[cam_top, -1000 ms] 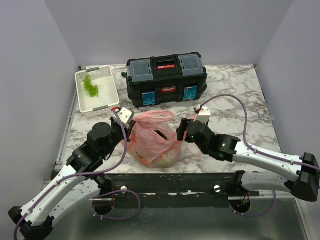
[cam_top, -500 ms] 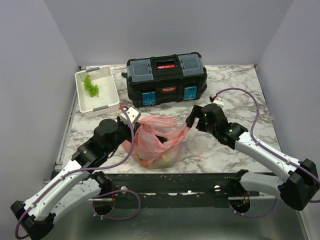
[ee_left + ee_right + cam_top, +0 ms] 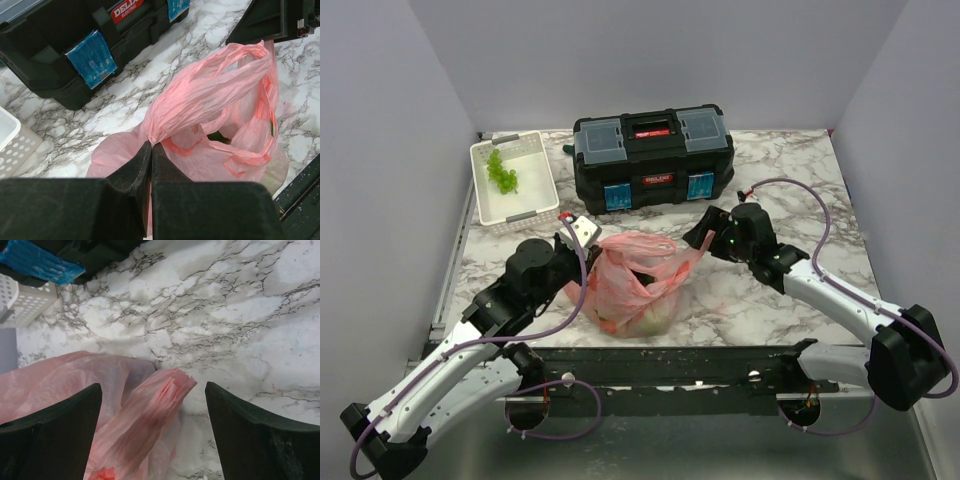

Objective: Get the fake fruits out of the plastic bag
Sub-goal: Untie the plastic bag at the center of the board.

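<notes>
My left claw (image 3: 151, 150) is clenched on a gathered fold of the bag (image 3: 210, 100), the fingers pressed together with pink plastic pinched between them. My right claw (image 3: 152, 386) is released: its fingers stand wide apart, with a bunched end of the bag between them and touching neither.

The bag sits slumped on the table (image 3: 790, 170) near the front edge, between my two wrists, with its mouth crumpled upward. The fruits (image 3: 650, 312) are inside it at the bottom, dim greenish and yellowish shapes behind the plastic; which ones they are I cannot tell.

The table is white marble with grey veining, and it takes a faint pink cast just right of the bag. Plain pale lilac-grey walls (image 3: 650, 60) close it in at the left, back and right. A dark rail (image 3: 720, 365) runs along the near edge.

A black toolbox (image 3: 652, 158) with blue latches (image 3: 92, 57) stands shut at the back, well apart from the bag. A white slotted basket (image 3: 525, 195) sits left of it against the left wall, with light green grapes (image 3: 502, 172) lying in its far end
</notes>
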`<state>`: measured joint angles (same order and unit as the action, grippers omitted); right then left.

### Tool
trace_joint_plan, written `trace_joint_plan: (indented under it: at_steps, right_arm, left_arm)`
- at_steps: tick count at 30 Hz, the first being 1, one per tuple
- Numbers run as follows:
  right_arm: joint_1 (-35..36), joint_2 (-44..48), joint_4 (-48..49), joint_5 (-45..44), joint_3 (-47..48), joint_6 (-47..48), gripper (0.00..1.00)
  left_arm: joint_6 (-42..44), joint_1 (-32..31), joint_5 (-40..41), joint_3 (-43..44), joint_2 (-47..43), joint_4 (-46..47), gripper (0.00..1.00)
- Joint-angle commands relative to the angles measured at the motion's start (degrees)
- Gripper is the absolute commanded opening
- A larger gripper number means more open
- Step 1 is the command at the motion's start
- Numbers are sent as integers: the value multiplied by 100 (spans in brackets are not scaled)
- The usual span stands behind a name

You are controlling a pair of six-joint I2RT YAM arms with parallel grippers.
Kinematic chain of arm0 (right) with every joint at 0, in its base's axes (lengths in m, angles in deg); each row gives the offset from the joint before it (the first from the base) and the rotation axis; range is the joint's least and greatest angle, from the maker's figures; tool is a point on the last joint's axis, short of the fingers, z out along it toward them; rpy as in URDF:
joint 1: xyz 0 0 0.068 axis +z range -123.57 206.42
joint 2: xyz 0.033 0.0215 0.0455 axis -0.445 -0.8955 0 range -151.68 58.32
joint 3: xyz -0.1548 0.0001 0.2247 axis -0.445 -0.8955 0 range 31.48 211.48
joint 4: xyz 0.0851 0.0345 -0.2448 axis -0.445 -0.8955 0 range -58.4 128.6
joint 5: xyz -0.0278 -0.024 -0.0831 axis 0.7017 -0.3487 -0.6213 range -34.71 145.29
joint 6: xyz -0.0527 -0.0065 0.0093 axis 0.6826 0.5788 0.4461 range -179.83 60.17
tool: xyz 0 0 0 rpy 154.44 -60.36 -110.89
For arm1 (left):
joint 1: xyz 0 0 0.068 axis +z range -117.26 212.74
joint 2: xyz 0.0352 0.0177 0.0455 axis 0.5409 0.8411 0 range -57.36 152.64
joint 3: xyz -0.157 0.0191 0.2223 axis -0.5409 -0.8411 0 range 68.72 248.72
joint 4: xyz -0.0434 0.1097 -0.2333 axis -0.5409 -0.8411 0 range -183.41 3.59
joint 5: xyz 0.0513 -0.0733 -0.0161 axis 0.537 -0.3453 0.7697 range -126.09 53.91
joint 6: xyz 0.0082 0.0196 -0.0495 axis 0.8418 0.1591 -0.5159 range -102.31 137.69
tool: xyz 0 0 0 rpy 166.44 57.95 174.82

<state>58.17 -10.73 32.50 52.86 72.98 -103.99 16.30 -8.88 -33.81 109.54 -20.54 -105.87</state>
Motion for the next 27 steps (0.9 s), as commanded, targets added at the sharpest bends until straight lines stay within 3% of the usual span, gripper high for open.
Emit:
trace_joint_plan:
  at_steps: [1, 3, 5, 6, 9, 13, 17, 22, 24, 27]
  right_arm:
    - [-35, -17, 223, -127, 101, 48, 73]
    - [-29, 57, 241, -57, 66, 151, 39]
    - [-28, 192, 249, 5, 18, 126, 21]
    - [-30, 256, 290, 103, -17, 125, 18]
    - [-29, 459, 417, 539, -108, 175, 12]
    - [-28, 649, 553, 858, -262, 204, 8]
    - [-28, 716, 554, 968, -302, 218, 6]
    - [-28, 748, 734, 1026, -342, 186, 6]
    - [-28, 759, 751, 1101, -361, 191, 6]
    - [-36, 791, 754, 1068, -396, 189, 5]
  left_arm:
    - [-8, 27, -105, 137, 1, 12, 0]
    - [-27, 23, -53, 152, 18, 9, 0]
    - [-61, 23, -57, 231, 71, -88, 19]
    - [-72, 19, -83, 298, 114, -193, 32]
    - [68, 14, -359, 794, 393, -668, 54]
    - [40, -9, -497, 1761, 959, -1434, 67]
    - [-5, -266, -592, 2324, 1439, -1626, 73]
    - [880, -1540, 1739, 2809, 2403, -1730, 76]
    - [1164, -1794, 2611, 2968, 2873, -1757, 79]
    - [1157, -1904, 3274, 3387, 3582, -2084, 80]
